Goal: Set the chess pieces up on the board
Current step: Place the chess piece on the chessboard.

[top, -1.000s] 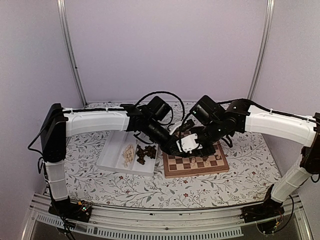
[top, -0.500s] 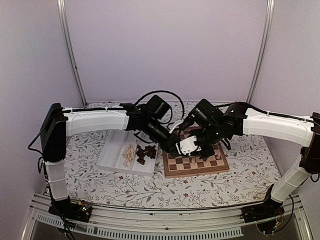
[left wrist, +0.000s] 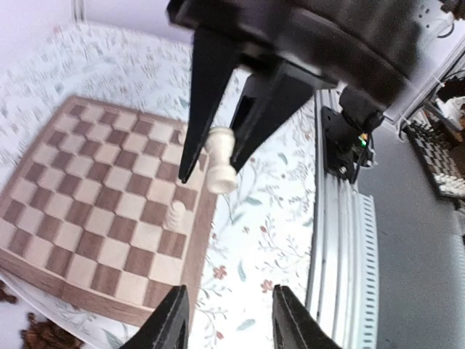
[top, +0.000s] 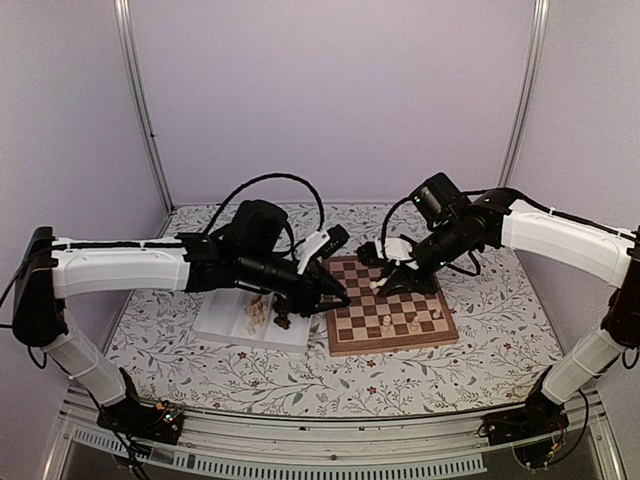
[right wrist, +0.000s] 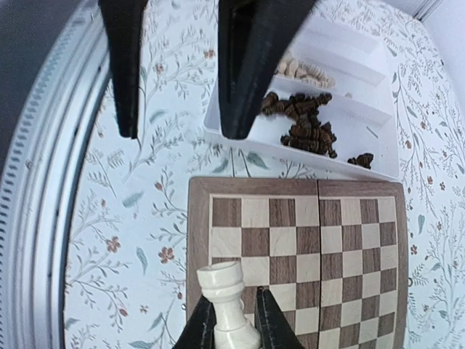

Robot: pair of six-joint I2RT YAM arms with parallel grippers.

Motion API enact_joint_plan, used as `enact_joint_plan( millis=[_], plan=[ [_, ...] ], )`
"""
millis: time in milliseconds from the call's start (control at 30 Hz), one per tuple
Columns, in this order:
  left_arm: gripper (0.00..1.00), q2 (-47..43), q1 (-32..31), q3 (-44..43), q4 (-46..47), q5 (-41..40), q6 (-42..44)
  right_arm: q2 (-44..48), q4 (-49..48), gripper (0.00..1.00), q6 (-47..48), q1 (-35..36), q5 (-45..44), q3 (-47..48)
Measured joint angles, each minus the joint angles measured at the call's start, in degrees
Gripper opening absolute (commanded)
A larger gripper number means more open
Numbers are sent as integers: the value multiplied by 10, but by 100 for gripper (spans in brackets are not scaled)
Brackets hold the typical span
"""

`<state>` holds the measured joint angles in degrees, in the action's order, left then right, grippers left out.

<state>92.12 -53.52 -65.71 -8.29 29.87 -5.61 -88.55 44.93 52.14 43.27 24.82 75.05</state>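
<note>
Cream chess piece (right wrist: 221, 298), flat-headed like a rook, tilted well over between the fingertips of the right pincer (right wrist: 231, 329). The fingers are set narrow and grip it on both sides. Pincer and piece hang over the board (right wrist: 312, 240), clear of its squares. The foot of the piece is cut off by the lower edge of the right wrist view.

Left pincer (left wrist: 231, 320): fingers parted, nothing between them. In the top view it lies at the board's left border, apart from the right pincer.

On the board, a few standing cream pieces (top: 412, 325) occupy the near rows. One more is half hidden behind a finger of the right pincer in the left wrist view.

Just left of the board lies a white two-compartment tray (top: 215, 318). It holds loose cream pieces (right wrist: 305, 69) in one compartment and dark brown pieces (right wrist: 301, 123) in the other. All rest on a floral-patterned surface (top: 450, 370).

In the top view the left arm (top: 130, 268) covers the tray's right side and part of the board's left border. The small pieces there are too small to tell by type. A dark checkered object (left wrist: 445, 163) at the right edge of the left wrist view is cut off and cannot be identified.
</note>
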Motion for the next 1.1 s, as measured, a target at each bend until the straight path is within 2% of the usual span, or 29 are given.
enact_joint_plan(
  millis=[133,233,267,300,400,567,867,1100],
  plan=[
    [45,-78,-57,75,140,-104,57,14,-5,7,-40,-49,138,0],
    [48,-77,-83,81,203,-142,87,14,-10,7,-70,-52,224,0],
    [54,-73,-87,81,219,-150,95,14,-13,7,-79,-51,249,0],
    [55,-68,-88,81,231,-158,103,14,-16,7,-88,-50,271,0],
    [53,-54,-90,80,253,-176,119,12,-18,7,-106,-50,313,0],
    [44,-34,-91,69,256,-185,132,10,-22,7,-119,-51,334,0],
    [43,-35,-92,68,265,-175,131,10,-27,7,-123,-51,342,0],
    [37,-36,-92,68,271,-170,125,9,-27,8,-123,-51,342,-1]
  ],
)
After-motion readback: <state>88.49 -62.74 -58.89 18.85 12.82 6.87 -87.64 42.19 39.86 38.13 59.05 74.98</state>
